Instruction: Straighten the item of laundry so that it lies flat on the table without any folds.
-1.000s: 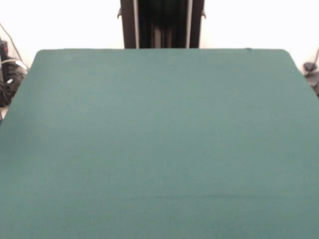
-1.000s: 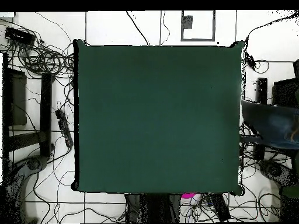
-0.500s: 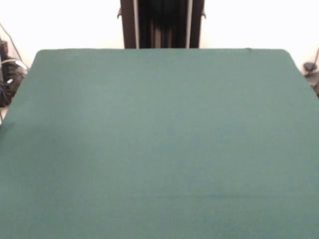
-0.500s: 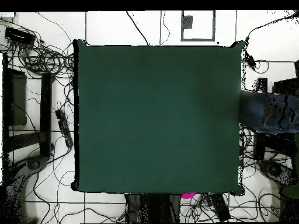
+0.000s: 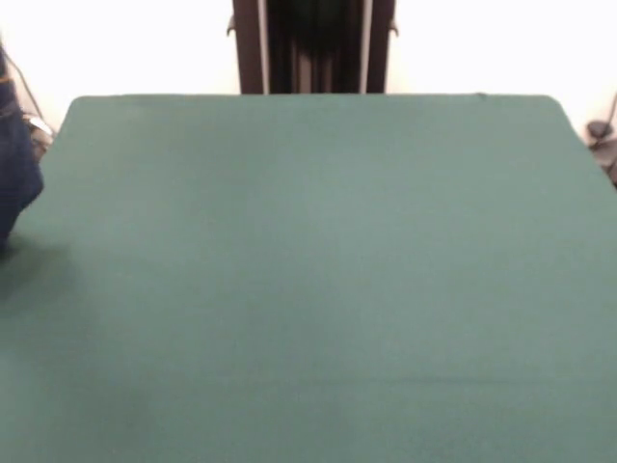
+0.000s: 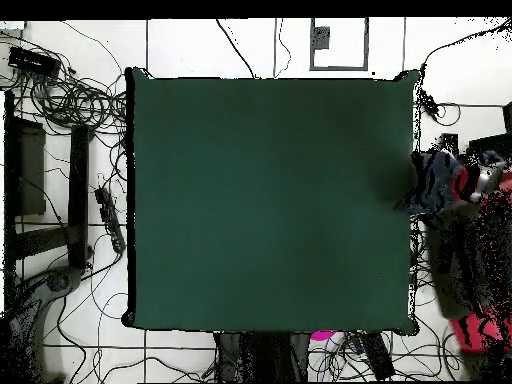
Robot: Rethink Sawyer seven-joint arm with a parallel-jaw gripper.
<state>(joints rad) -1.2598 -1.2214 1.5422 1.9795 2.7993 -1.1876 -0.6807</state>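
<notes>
Gripper cannot be made out clearly in either view, so whether it is apart or together cannot be told; only the robot's dark pedestal point(image 5: 313, 46) is standing at the far side of the table in the front view.

Jeans point(image 6: 432, 183) are showing as a bunched blue denim mass right at the table's point(image 6: 270, 200) edge in the overhead view, barely overlapping the green cloth, mostly hanging off it. In the front view they are appearing as a dark blue shape point(image 5: 14, 174) at the left edge. Long axis cannot be told, too crumpled and cut off.

Red and grey shapes point(image 6: 478, 185) beside the jeans may be the gripper and arm, but they are too ragged to tell.

Judgement: flattening is not yet started. From the pedestal, the jeans are well off to one side edge, about halfway along it.
</notes>
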